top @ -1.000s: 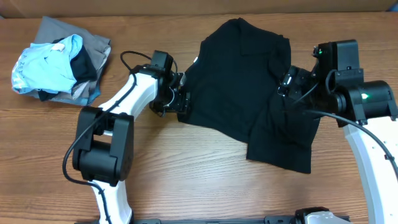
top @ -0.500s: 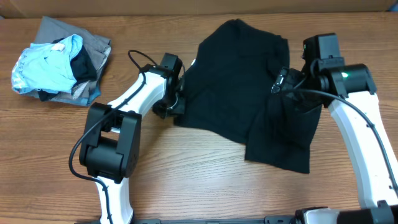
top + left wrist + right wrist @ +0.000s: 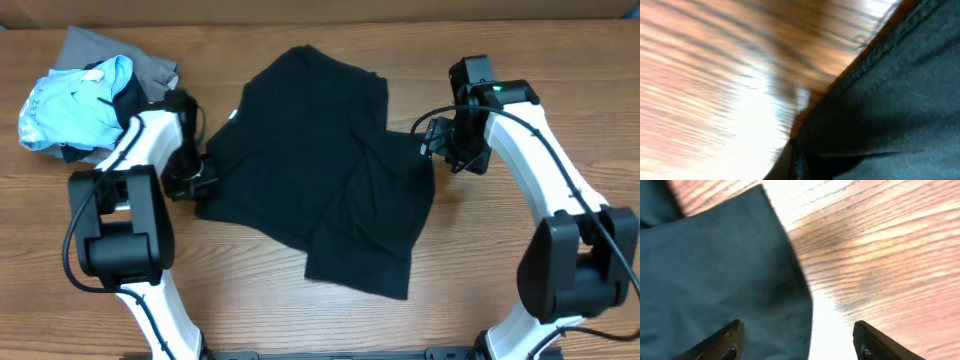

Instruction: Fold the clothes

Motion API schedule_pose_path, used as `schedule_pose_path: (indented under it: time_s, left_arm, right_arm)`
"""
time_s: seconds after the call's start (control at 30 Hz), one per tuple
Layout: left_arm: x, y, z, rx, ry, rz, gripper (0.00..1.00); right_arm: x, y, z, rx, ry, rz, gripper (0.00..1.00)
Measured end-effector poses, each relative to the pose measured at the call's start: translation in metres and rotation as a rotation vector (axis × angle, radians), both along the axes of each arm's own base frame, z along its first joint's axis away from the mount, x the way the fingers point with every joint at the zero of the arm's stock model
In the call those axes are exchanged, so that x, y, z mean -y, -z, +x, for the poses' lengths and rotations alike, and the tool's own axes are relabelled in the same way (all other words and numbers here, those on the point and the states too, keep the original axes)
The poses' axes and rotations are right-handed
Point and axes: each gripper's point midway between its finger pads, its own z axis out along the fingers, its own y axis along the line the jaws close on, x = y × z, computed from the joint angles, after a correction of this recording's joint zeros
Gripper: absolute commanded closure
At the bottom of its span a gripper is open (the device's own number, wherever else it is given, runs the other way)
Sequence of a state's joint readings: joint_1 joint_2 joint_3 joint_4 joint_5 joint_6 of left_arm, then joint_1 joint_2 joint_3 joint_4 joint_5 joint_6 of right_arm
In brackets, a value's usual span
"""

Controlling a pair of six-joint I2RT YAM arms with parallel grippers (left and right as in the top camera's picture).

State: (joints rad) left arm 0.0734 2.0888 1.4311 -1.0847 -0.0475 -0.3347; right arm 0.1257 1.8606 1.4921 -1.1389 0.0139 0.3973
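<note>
The clothes are one black shirt (image 3: 310, 180), lying rumpled and partly doubled over in the middle of the table. My left gripper (image 3: 198, 182) sits at its left edge and is shut on the hem. The left wrist view is blurred and shows only that stitched hem (image 3: 875, 55) against wood. My right gripper (image 3: 432, 140) hovers at the shirt's right edge with its jaws open. In the right wrist view the shirt's edge (image 3: 730, 270) runs between the two fingertips (image 3: 725, 340), which do not pinch it.
A pile of light-blue and grey garments (image 3: 85, 100) lies at the back left, close behind my left arm. Bare wooden tabletop (image 3: 500, 290) surrounds the shirt. A cardboard wall (image 3: 300, 8) runs along the far edge.
My left gripper closed on the shirt's left edge and dragged the whole shirt leftward. My right arm followed to the left, its jaws narrowing slightly while staying open.
</note>
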Motion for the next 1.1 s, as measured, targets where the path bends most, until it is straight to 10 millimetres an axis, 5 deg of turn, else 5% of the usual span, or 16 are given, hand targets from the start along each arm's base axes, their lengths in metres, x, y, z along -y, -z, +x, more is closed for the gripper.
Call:
schedule_pose_path:
  time_s: [0.5,0.77,0.97,1.1]
  left_arm:
    - [-0.002,0.0,-0.002,-0.006,0.013,-0.022,0.89]
    - [0.01,-0.002,0.0,0.013,0.035,-0.092,0.86]
    - [0.013,-0.015,0.001,0.044,0.045,-0.112,0.83]
    - [0.014,-0.021,0.0,0.053,0.046,-0.115,0.83]
  right_arm:
    - [-0.031,0.059,0.058,0.107,-0.185,0.123,0.4]
    - [-0.031,0.083,0.065,0.097,-0.193,0.115,0.5]
    - [-0.029,0.082,0.074,0.134,-0.193,0.096,0.96]
    - [-0.025,0.082,0.075,0.137,-0.193,0.074,0.96]
